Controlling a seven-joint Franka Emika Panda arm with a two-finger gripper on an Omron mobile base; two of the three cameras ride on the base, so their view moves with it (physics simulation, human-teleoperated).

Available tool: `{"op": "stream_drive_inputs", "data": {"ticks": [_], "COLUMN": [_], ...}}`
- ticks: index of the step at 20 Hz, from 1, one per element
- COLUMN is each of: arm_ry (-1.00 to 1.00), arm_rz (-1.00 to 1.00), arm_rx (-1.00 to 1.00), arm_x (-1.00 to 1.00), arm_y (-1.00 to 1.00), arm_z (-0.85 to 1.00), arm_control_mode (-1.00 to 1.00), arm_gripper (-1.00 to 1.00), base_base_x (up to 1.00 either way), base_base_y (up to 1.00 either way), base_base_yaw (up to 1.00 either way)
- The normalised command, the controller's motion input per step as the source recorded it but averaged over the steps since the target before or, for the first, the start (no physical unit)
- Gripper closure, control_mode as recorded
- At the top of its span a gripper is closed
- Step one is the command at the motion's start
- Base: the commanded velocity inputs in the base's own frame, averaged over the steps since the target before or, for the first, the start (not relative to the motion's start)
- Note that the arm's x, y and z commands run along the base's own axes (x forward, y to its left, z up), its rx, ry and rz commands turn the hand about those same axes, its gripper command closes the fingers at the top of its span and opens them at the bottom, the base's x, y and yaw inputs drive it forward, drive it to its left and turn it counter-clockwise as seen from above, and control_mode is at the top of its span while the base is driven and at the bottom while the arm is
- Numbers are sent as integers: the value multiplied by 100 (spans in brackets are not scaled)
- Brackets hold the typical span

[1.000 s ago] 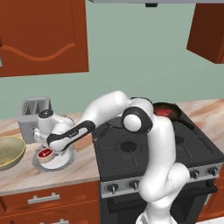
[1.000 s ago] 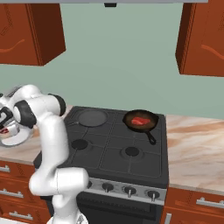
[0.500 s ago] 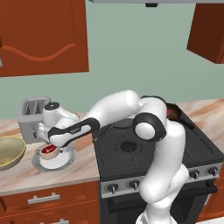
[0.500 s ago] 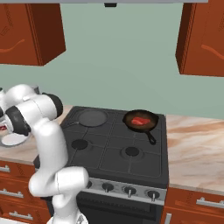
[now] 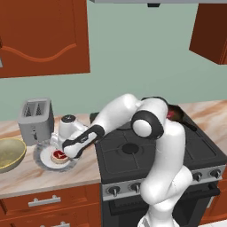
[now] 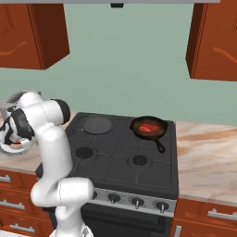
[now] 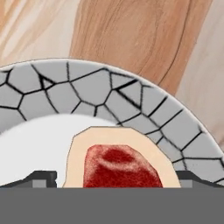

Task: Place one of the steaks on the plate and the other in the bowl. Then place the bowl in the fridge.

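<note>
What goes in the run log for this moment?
end effector over plate | steak on plate, between fingertips | second steak in pan | bowl empty

A steak (image 6: 148,127) lies in the pan (image 6: 149,129) on the stove (image 6: 120,152), at its 1 o'clock burner. The plate (image 6: 10,147) sits at 9 o'clock of the stove, partly behind the arm (image 6: 44,129).

Pale green wall (image 5: 146,57) w/ red-brown upper cabinets (image 5: 42,37); marble-look counter (image 6: 208,152) either side of black stove (image 6: 125,157); silver toaster (image 5: 35,119) at left.
</note>
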Motion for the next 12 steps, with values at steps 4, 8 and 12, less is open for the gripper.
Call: {"op": "stream_drive_inputs", "data": {"ticks": [4,8,12], "arm_ry": [-8,0,1], "arm_rz": [0,0,0], "arm_rx": [-4,0,1], "arm_x": [17,26,4], "arm_y": [0,0,-1], "arm_z": [19,19,54], "arm_control_mode": [-100,-100,-100], "arm_gripper": [-100,-100,-100], "base_base_x": [0,0,0], "base_base_y": [0,0,0], "base_base_yaw": [0,0,0]}}
